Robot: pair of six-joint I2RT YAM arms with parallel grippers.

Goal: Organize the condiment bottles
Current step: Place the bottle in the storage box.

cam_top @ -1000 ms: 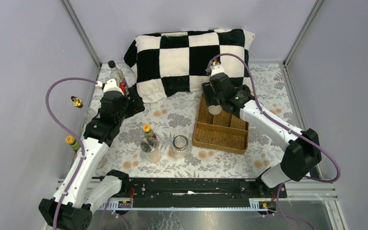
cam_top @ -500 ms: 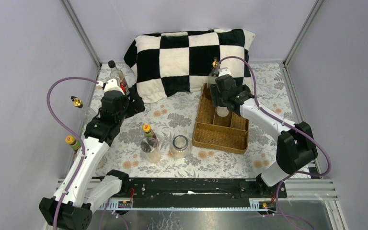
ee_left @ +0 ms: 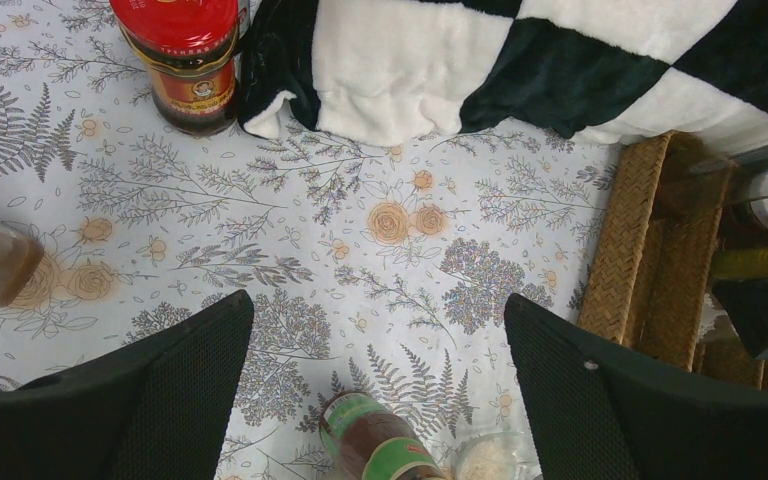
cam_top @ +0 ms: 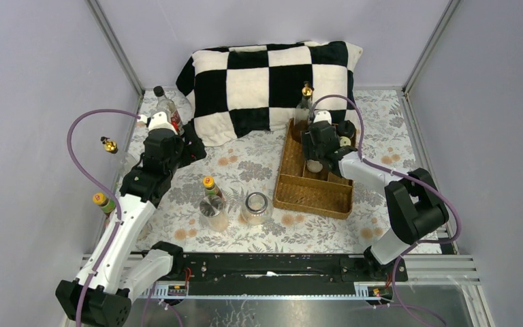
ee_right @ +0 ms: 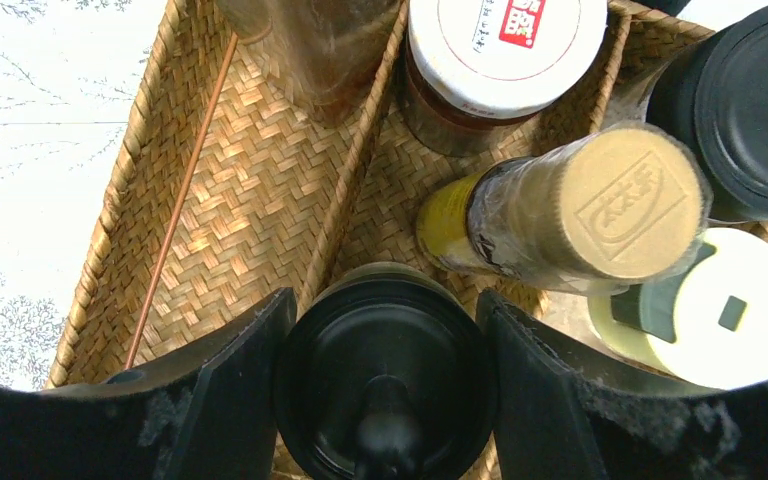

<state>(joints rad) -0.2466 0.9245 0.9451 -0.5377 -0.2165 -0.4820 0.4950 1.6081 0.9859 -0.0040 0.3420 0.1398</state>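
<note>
1. The tray sits on the counter, with a checked pillow just beyond the tray's far end.
2. The right tool is down inside the tray. Its fingers press on both sides of a black-capped bottle, so it grips that bottle upright.
3. The held bottle is over a divider in the tray's middle. Which compartment it belongs to cannot be told.
4. Right of the held bottle in the tray, a yellow bottle with a tan cap leans at a tilt.
5. A white-lidded jar stands beyond the yellow bottle in the tray, and a black lid shows at the tray's right side.
6. A gold-topped bottle stands upright at the tray's far left corner, with brown liquid in its glass.
7. The left tool is well left of the tray, above the counter. Its jaws are spread wide and hold nothing.
8. A red-capped jar stands just beyond the left tool, just beside the pillow's corner and well left of the tray.
9. A tall bottle with a black cap stands farther back on that same side.
10. Two clear jars stand side by side near the tray's near left corner. The right one is closer to the tray.
11. A yellow-capped bottle stands just behind the left clear jar.
12. Two small bottles are farthest left of the tray, by the wall.
</note>
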